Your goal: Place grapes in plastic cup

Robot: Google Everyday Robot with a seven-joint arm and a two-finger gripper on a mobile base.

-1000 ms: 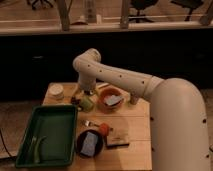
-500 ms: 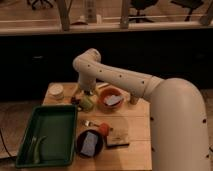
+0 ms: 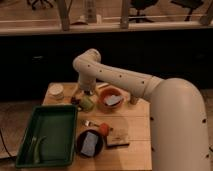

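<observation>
Fingers [image 3: 79, 99] above wooden table [image 3: 137, 147]

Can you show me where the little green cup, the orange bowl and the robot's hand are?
plastic cup [image 3: 87, 103], camera view: on its light-green side.
orange bowl [image 3: 103, 103], camera view: on its front rim.
gripper [image 3: 80, 97], camera view: at its tip, right over the cup's left edge.
</observation>
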